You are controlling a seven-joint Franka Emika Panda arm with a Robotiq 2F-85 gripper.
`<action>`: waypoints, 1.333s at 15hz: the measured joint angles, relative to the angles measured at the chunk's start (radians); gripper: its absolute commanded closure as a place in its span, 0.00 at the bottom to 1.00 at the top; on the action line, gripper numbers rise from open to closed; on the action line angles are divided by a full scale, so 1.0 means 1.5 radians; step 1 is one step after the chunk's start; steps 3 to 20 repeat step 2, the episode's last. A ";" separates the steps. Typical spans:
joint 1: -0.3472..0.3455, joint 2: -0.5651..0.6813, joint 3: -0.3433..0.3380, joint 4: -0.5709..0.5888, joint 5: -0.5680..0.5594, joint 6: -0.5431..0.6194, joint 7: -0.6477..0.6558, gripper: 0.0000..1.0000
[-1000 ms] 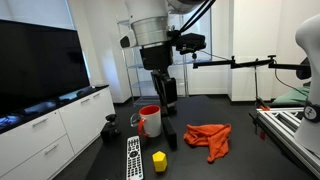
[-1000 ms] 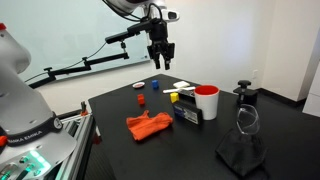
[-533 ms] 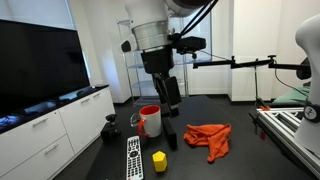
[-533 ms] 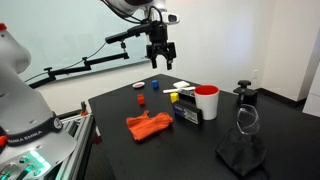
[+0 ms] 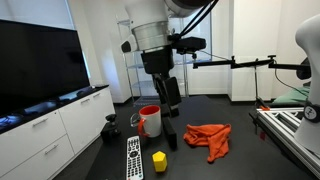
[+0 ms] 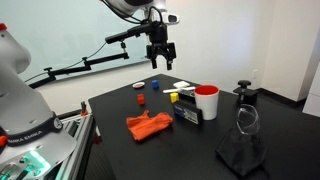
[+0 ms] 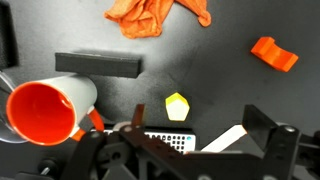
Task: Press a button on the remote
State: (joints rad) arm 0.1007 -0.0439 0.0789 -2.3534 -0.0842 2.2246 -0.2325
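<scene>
The white remote (image 5: 133,157) lies flat on the dark table near its front edge, with rows of dark buttons facing up. In the wrist view only its end (image 7: 168,141) shows, between the fingers and below the yellow block (image 7: 176,106). My gripper (image 5: 166,97) hangs high above the table, to one side of the red mug (image 5: 149,121). It also shows in an exterior view (image 6: 160,58) and in the wrist view (image 7: 197,118). It is open and empty, far above the remote.
A yellow block (image 5: 159,160) sits beside the remote. A black bar (image 7: 97,64), an orange cloth (image 5: 209,140), a small orange piece (image 7: 274,53) and a black stand (image 6: 244,92) also stand on the table. A white cabinet (image 5: 45,135) flanks it.
The gripper has stayed in place. Nothing on the table has moved.
</scene>
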 measured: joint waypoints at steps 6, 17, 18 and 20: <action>0.000 0.000 0.000 0.000 0.000 0.000 0.000 0.00; 0.000 0.000 0.000 0.000 0.000 0.000 0.000 0.00; 0.000 0.000 0.000 0.000 0.000 0.000 0.000 0.00; 0.000 0.000 0.000 0.000 0.000 0.000 0.000 0.00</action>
